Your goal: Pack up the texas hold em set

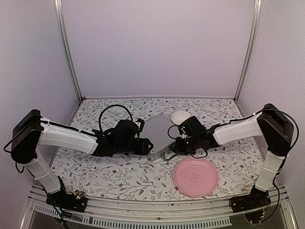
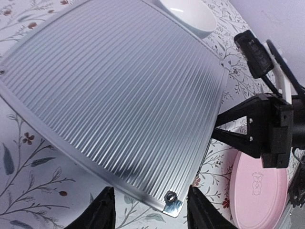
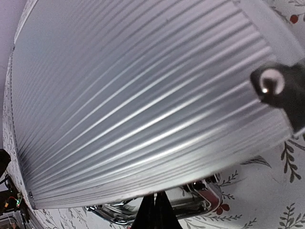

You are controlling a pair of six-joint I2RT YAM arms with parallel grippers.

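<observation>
Lilac-white enclosure walls, metal posts at the back corners. Floral-print table (image 1: pixel 119 171) fills the floor of the top view.

- Left arm (image 1: pixel 66 138) reaches in from the left and right arm (image 1: pixel 238 129) from the right. Both point inward and meet at mid-table.
- Silver briefcase (image 1: pixel 157 130) lies at the centre of the table between the two grippers, ribbed panel up. Cards, chips and dice are out of sight (only the outside of the case shows).
- Pink plate (image 1: pixel 196 177) sits on the table near the front, to the right of the case and apart from it.
- White bowl (image 1: pixel 180 116) stands just behind the case's far right corner. I cannot tell whether they touch.
- Left gripper (image 2: pixel 150 188) has its jaws apart and straddles a riveted corner of the case. A gap shows on each side of the corner, so nothing is gripped.
- Right gripper (image 3: pixel 155 200) has its fingers pressed together at the case's front edge, right at the chrome handle (image 3: pixel 195 202). Whether they pinch the handle or only rest against it cannot be told.
</observation>
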